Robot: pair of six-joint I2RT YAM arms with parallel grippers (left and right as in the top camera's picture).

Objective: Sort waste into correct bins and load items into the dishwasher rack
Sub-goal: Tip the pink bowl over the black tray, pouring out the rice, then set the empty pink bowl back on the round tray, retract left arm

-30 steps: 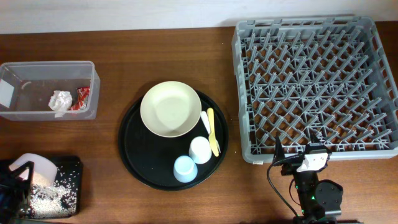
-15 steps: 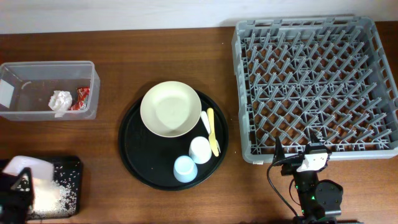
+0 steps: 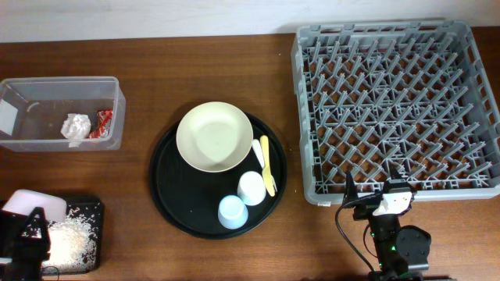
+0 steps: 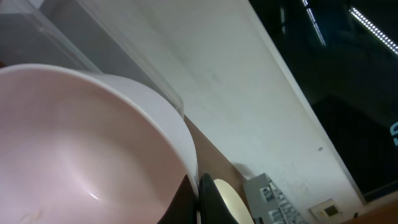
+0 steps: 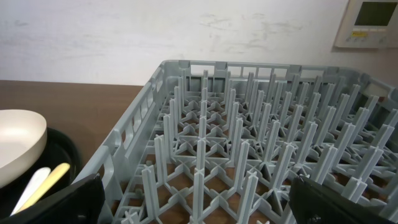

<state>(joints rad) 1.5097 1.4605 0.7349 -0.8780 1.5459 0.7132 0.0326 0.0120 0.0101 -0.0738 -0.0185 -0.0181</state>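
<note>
Grains [image 3: 70, 238] now dumped in the black tray [image 3: 94, 205] at seven o'clock. Left gripper [image 3: 33, 220], clamped on the emptied pink bowl [image 3: 35, 201], likely heads for the dishwasher rack [image 3: 375, 29]. Right gripper [image 5: 193, 199] idles, spread.

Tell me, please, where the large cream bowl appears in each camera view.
Overhead: cream bowl centre, on the round black tray.
Left wrist: cream bowl a sliver at the bottom edge, right of the pink bowl.
Right wrist: cream bowl at the far left edge.
Shared landmark: the dishwasher rack, right of the bowl in every view.
</note>
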